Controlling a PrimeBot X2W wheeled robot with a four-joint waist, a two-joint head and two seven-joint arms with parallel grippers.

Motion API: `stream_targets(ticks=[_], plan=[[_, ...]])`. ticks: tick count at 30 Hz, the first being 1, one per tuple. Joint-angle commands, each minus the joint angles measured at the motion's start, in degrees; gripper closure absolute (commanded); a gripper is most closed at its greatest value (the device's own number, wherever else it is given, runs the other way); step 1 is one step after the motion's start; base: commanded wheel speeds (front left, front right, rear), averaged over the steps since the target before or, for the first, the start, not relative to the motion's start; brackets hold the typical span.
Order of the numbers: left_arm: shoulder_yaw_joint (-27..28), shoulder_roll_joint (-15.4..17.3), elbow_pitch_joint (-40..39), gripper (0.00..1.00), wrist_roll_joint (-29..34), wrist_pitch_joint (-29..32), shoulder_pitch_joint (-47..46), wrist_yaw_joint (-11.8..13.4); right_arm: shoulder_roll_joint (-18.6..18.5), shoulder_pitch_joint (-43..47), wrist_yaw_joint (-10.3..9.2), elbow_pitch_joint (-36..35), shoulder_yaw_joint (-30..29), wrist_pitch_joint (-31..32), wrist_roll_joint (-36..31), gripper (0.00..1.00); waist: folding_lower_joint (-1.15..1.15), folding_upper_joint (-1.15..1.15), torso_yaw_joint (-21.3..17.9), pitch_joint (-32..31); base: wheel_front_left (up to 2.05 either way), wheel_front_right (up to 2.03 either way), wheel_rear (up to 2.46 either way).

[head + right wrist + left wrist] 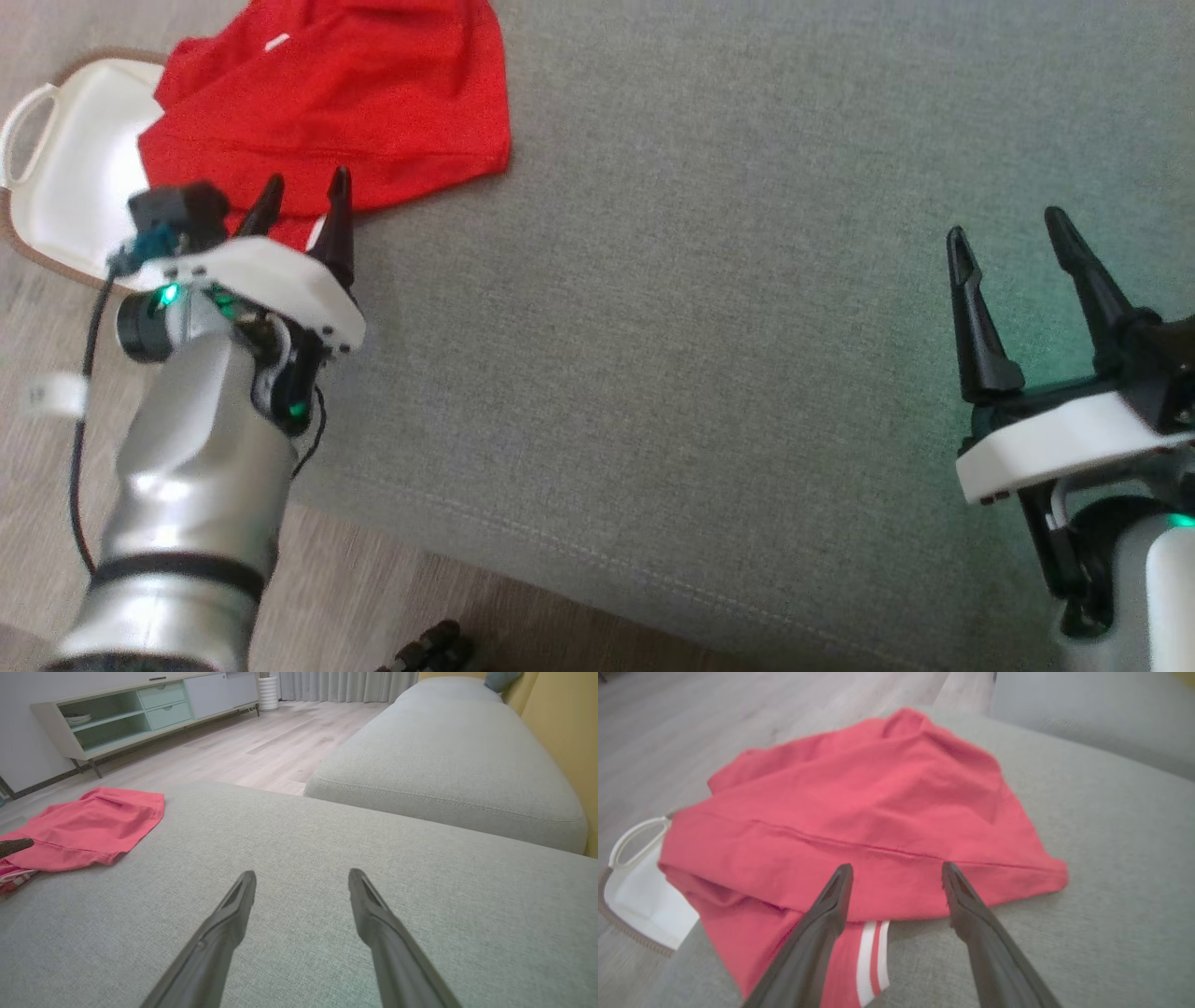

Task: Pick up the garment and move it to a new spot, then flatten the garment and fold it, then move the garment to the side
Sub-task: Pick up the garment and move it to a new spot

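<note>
- grey woven fabric covers the big seat cushion (709, 355) that spreads across most of the head view, with a stitched seam along its near edge.
- pale wood floor (261, 751) lies beyond the cushion and off its left side.
- a second grey cushion (444, 760) sits behind the first in the right wrist view, a gap between the two and a yellow wall on its far side.
- a low sideboard (117, 714) with open shelves and pale green drawers stands against the far wall.
- the red garment (373, 103) lies crumpled at the far left corner of the big cushion, one side hanging over the edge onto a basket; a hem seam runs across it.
- the white basket (75, 168) stands on the floor just beside the cushion, with a loop handle and a brown rim, its right side covered by the cloth.
- the left gripper (306, 182) hovers at the garment's near edge, jaws spread wide with nothing between them; whether the tips touch the cloth i cannot tell.
- the right gripper (1006, 224) is well apart from the garment, over bare cushion on the right, jaws likewise wide and empty.
- two white stripes (871, 961) mark a red fold that sticks out under the hem, between the left fingers.
</note>
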Motion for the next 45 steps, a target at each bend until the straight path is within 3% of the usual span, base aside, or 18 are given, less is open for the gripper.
stream_targets(ticks=[1, 7, 12, 13, 14, 15, 20, 24, 31, 38, 42, 45], plan=[[1.8, 2.2, 2.0, 0.0, -0.8, 1.4, -3.1, -0.3, -0.6, -1.8, 0.2, -2.7, 1.8, 0.6, -0.2, 0.0, -0.02, 0.0, -0.3, 1.4, 0.0, 0.0, 0.0], [1.0, 2.4, 15.2, 0.0, -3.1, 7.6, -10.9, -1.5, -0.9, -2.7, 0.2, -2.8, 2.8, 1.4, 0.3, 0.0, -0.02, 0.0, -1.2, 2.0, 0.0, 0.0, 0.0], [-0.6, 2.4, 20.5, 0.03, -4.2, 12.0, -14.1, -1.8, -0.9, -2.5, 0.2, -3.0, 2.3, 2.0, 0.7, 0.0, -0.02, 0.0, -1.5, 2.5, 0.0, 0.0, 0.0], [-1.0, 2.3, 20.7, 0.31, -4.5, 12.0, -14.4, -1.8, -0.9, -2.5, 0.2, -3.0, 2.1, 2.1, 0.7, 0.0, -0.02, 0.0, -1.6, 2.6, 0.0, 0.0, 0.0], [-1.6, 2.3, 20.9, 0.83, -4.6, 12.2, -14.6, -1.8, -0.9, -2.5, 0.2, -3.1, 2.0, 2.1, 0.8, 0.0, -0.02, 0.0, -1.7, 2.7, 0.0, 0.0, 0.0], [-2.2, 2.5, 21.0, 1.0, -4.7, 12.0, -14.7, -1.8, -0.9, -2.6, 0.2, -3.1, 1.9, 2.2, 0.8, 0.0, -0.02, 0.0, -1.8, 2.7, 0.0, 0.0, 0.0], [-4.0, 4.6, 21.2, 1.0, -3.5, 5.5, -15.5, -1.8, -0.7, -2.4, 0.2, -2.9, 1.3, 1.6, 1.4, 0.0, -0.02, 0.0, -2.1, 1.7, 0.0, 0.0, 0.0], [-4.2, 6.1, 20.9, 1.0, -2.5, -1.5, -15.8, 0.4, -0.4, -2.1, 0.2, -2.0, 1.1, 0.2, 1.8, 0.0, -0.02, 0.0, -2.2, -0.8, 0.0, 0.0, 0.0], [-2.5, 7.8, 13.1, 1.0, -1.8, -4.3, -13.6, 2.8, 0.0, -1.2, 0.2, -0.1, 1.0, -2.6, 2.8, 0.0, -0.02, 0.0, -2.4, -5.7, 0.0, 0.0, 0.0], [0.6, 8.7, -9.6, 1.0, 1.6, -4.4, -0.3, 6.9, 0.1, 1.3, 0.2, 2.4, -0.2, -6.1, 5.9, 0.0, -0.02, 0.0, -3.1, -11.5, 0.0, 0.0, 0.0], [0.2, 9.1, -19.5, 1.0, 2.7, -4.2, 8.0, 9.0, 0.1, 2.6, 0.2, 3.6, -0.1, -7.9, 7.6, 0.0, -0.02, 0.0, -4.1, -13.9, 0.0, 0.0, 0.0], [-1.6, 10.0, -28.7, 1.0, 3.7, -0.6, 14.2, 10.1, 0.1, 3.8, 0.2, 5.0, 0.1, -8.8, 9.2, 0.0, -0.02, 0.0, -6.1, -15.5, 0.0, 0.0, 0.0]])
